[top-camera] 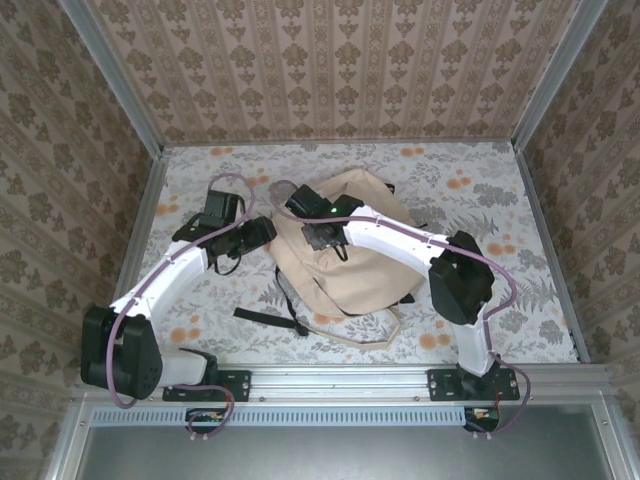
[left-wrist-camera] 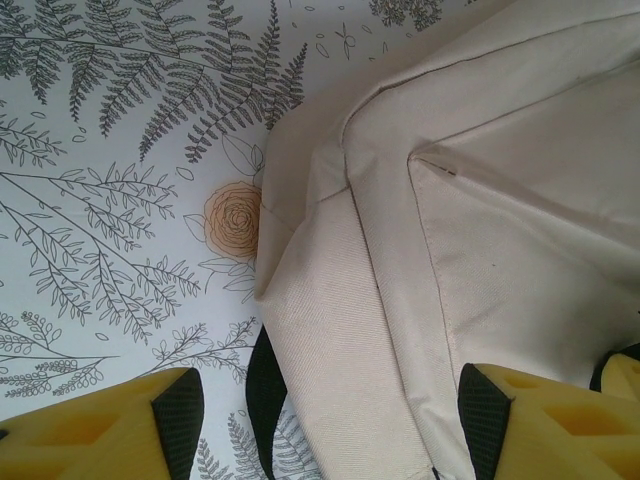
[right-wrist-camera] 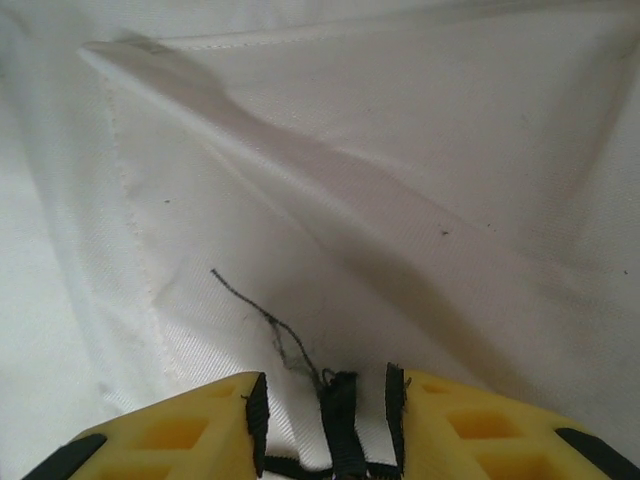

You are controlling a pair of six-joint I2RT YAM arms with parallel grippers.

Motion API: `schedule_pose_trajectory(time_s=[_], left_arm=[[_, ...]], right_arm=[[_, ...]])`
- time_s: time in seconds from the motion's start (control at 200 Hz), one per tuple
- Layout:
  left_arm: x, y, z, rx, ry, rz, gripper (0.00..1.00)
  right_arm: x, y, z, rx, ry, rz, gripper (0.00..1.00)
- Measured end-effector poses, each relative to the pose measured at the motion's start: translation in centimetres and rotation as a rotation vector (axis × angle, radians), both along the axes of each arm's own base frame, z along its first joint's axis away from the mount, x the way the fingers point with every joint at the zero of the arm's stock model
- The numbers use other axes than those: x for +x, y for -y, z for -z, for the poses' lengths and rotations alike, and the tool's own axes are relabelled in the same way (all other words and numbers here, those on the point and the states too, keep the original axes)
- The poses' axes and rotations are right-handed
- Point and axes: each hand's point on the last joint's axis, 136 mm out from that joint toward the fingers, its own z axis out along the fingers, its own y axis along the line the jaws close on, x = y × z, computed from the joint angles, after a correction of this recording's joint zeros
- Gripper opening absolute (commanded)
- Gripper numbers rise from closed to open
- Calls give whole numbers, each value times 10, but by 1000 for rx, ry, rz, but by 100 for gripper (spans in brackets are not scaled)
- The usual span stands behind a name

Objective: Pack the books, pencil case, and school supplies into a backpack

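The backpack [top-camera: 345,285] lies flat in the middle of the table [top-camera: 480,190]. Its cream canvas is partly covered from above by the right arm, which crosses it from the near right. A black strap [top-camera: 268,318] trails from its near-left edge. The left gripper [top-camera: 258,232] sits at the bag's left edge, but from overhead it merges with cables and the wrist, so its spacing is hard to read there. The left wrist camera is clearer: the left gripper [left-wrist-camera: 330,395] has its yellow fingers [left-wrist-camera: 100,435] standing wide apart, both cut off by the bottom of the frame. A folded corner of the backpack [left-wrist-camera: 480,230] lies between and beyond them, and nothing is pinched. A dark band [left-wrist-camera: 265,385] pokes out from under that fold, most of it hidden. The right gripper [top-camera: 322,235] hangs over the far-left part of the bag, its tips lost against the dark wrist in the overhead view. In its own camera the right gripper [right-wrist-camera: 326,385] is close above the backpack [right-wrist-camera: 420,180], whose canvas looks washed out and almost white. The fingers [right-wrist-camera: 190,435] stand narrowly apart with a black tab [right-wrist-camera: 340,425] between them. Pale fabric shows on either side of the tab, so they are not clamped on it. The tab's near end runs out of frame, and what it is sewn to cannot be told. A thin loose thread [right-wrist-camera: 265,320] curls across the cloth beside it. Which panel of the bag this is cannot be made out.
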Motion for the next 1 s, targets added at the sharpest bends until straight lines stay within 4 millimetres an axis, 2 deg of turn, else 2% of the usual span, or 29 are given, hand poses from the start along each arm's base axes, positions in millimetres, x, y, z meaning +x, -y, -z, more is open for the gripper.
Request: schedule_pose_trajectory(time_s=[0.19,0.42,0.515,0.665,0.815,0.905,0.995], left_arm=[[0,1,0,-4,-1,3,71],[-2,7,-2,-32,-5,18,70],[-2,14,-4,-51,0,31,70],[-4,31,-4,-91,-6,67,68],[-7,59,4,-146,-43,109,66],[-11,78,12,-179,-73,139,63],[-15,98,20,-219,-108,165,61]], right_arm=[[3,2,12,-35,-11,13,28],[6,6,10,-49,12,29,5],[4,11,4,-48,33,35,1],[-1,19,-16,-11,84,41,0],[-5,26,-38,40,139,48,0],[-5,28,-43,61,158,52,0],[-5,33,-40,68,157,59,0]])
